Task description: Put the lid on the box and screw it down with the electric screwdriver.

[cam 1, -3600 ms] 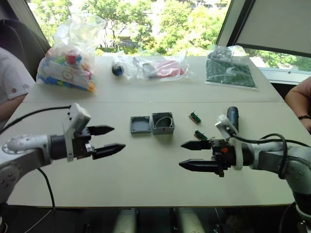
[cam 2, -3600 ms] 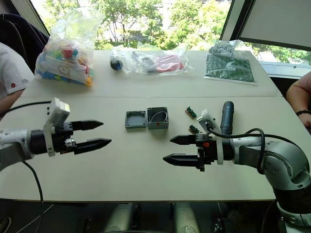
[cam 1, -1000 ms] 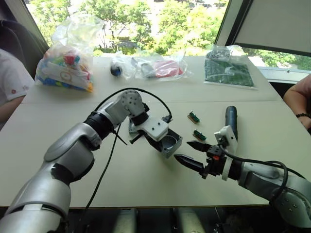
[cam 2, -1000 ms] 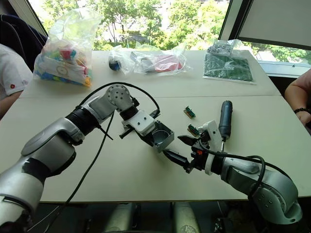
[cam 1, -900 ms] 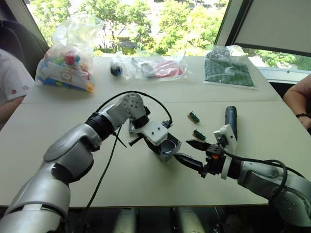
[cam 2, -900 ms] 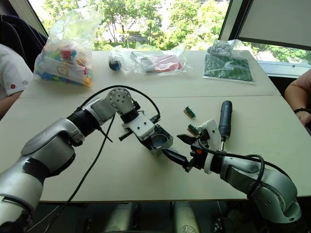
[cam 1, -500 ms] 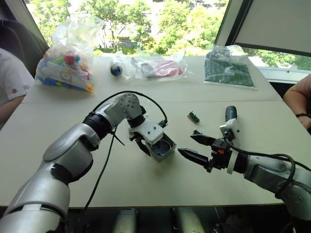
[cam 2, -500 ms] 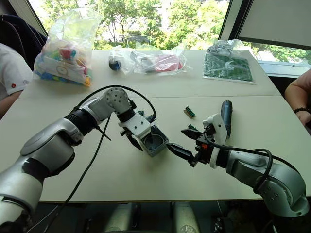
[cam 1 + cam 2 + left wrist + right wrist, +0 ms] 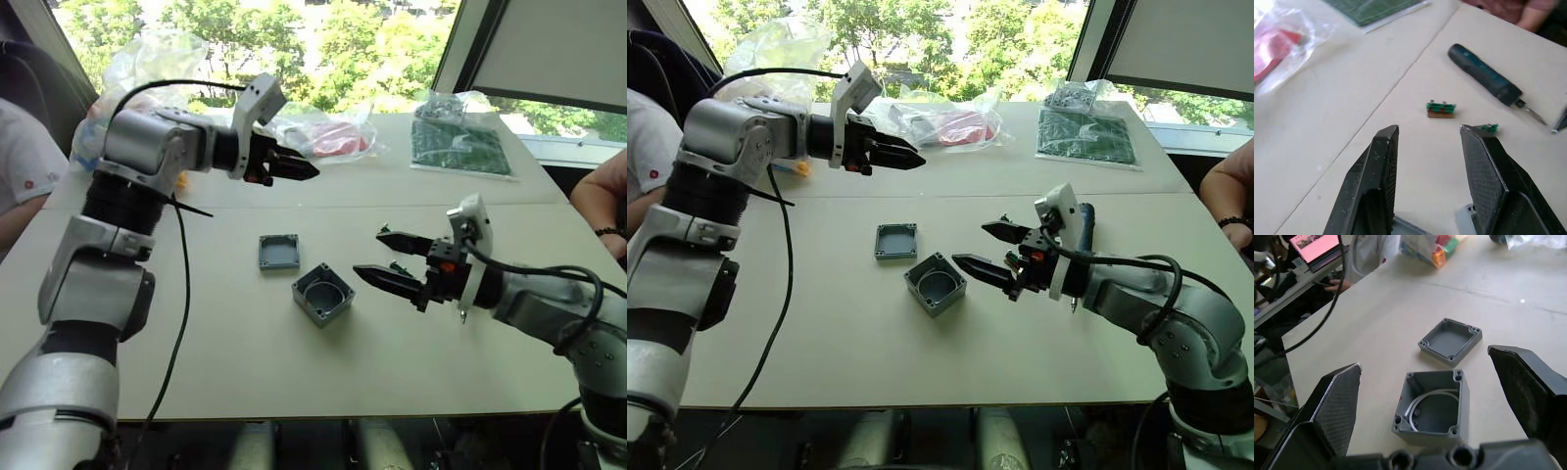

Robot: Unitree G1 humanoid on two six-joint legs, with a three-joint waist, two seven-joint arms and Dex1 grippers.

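From my head cameras, the box (image 9: 323, 294) sits open side up in the middle of the surface (image 9: 294, 372), turned at an angle, with the lid (image 9: 278, 251) lying rim up just beside it on the far side, apart from it. My left gripper (image 9: 299, 168) is raised above the far half of the surface, its fingers close together and holding nothing. My right gripper (image 9: 387, 257) hangs near the box on my right, fingers spread and empty.

From my left wrist, my fingers (image 9: 1374, 181) stand a little apart over the surface. Beyond them lies the screwdriver (image 9: 1485, 74), with two small green parts (image 9: 1441, 108) near it.

From my right wrist, my fingers (image 9: 1337, 404) stand wide, and between them sit the box with a pale ring inside and the lid beyond it.
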